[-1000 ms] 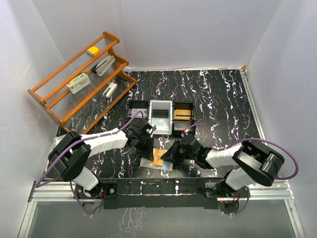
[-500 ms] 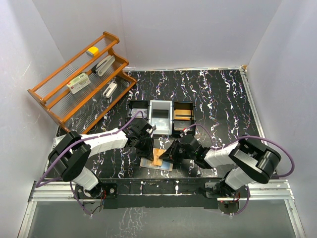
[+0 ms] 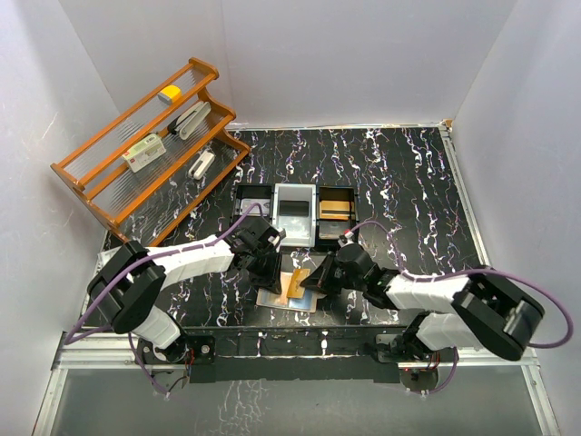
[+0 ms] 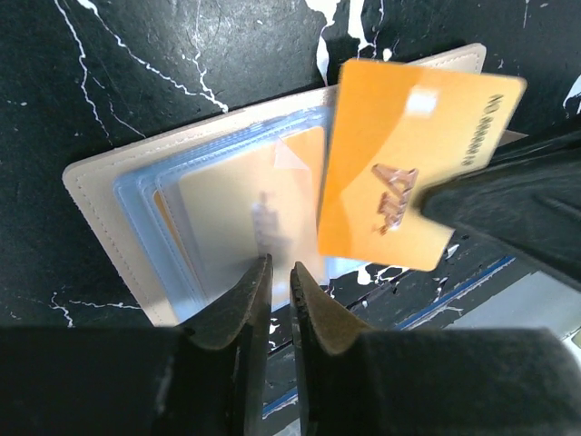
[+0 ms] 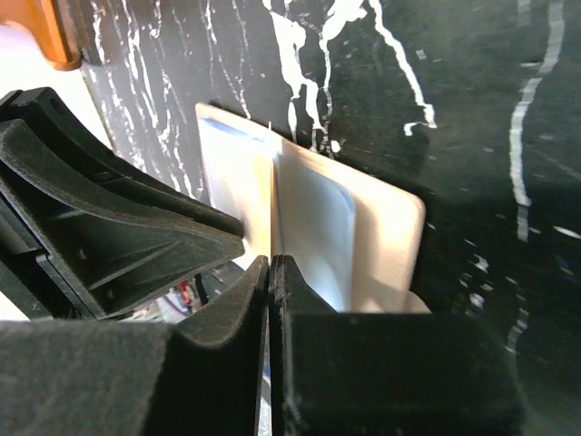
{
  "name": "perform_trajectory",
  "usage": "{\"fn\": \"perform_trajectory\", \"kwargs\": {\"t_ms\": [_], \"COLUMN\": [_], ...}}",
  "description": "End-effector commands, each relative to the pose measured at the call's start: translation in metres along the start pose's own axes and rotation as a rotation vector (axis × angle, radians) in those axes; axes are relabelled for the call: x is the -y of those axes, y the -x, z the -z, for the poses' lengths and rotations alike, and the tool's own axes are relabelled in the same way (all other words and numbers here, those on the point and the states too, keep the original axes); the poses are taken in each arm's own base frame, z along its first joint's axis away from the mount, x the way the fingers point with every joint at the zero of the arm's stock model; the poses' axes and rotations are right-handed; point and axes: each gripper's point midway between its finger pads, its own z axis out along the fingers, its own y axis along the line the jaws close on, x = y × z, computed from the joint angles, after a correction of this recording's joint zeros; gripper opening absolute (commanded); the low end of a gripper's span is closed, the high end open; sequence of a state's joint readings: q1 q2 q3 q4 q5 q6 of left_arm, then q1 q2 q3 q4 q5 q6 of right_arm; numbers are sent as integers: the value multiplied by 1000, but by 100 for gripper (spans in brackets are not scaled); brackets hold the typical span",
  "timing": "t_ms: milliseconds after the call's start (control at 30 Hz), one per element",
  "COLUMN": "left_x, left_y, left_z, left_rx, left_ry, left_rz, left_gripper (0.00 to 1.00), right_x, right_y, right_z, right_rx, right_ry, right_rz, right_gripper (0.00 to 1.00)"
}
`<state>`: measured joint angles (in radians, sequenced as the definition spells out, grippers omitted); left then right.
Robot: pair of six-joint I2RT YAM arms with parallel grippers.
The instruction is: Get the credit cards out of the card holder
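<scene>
The card holder (image 3: 275, 301) lies open on the table, beige with clear sleeves (image 4: 100, 195). One orange credit card (image 4: 408, 163) is out of the sleeves and hangs tilted above the holder (image 3: 298, 282), with my right gripper (image 3: 311, 282) shut on its right end. In the right wrist view that card shows edge-on (image 5: 272, 200) between my closed jaws (image 5: 270, 263). Another orange card (image 4: 236, 200) sits inside the sleeves. My left gripper (image 4: 280, 268) stands almost closed at the holder's near edge (image 3: 270, 275), pinching it.
A black-and-grey three-compartment tray (image 3: 295, 213) stands just behind the holder, cards in its right compartment (image 3: 336, 209). A wooden rack (image 3: 150, 145) with small items fills the back left. The table's near edge runs close below the holder.
My right gripper has closed on the orange card and drawn it up and to the right, out of the holder. The left gripper has stayed put.
</scene>
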<state>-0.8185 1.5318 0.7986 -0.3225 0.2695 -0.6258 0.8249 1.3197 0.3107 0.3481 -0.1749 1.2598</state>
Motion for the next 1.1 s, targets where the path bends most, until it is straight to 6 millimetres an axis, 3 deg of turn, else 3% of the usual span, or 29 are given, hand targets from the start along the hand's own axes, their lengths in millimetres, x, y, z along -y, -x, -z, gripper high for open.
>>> {"fn": "perform_trajectory", "kwargs": {"t_ms": [0, 333, 567, 700, 867, 1067], "left_x": [0, 16, -1, -10, -20, -33], "left_y": [2, 32, 43, 47, 52, 52], "left_z": [13, 49, 73, 84, 100, 111], "left_rx": [22, 175, 303, 373, 456, 507], "left_ry": [26, 20, 113, 155, 197, 247], "left_rz": [-9, -39, 0, 34, 74, 107], "left_gripper": [15, 40, 50, 66, 83, 96], "right_x": [-3, -66, -101, -119, -130, -119], "right_y": [22, 57, 86, 105, 123, 167], "right_z": [16, 59, 93, 111, 121, 122], "right_rx": [80, 255, 418, 524, 571, 596], "right_ry": [-64, 74, 106, 102, 14, -306], "right_rz": [109, 358, 616, 798, 1137, 1465], "right_gripper": [0, 0, 0, 0, 0, 0]}}
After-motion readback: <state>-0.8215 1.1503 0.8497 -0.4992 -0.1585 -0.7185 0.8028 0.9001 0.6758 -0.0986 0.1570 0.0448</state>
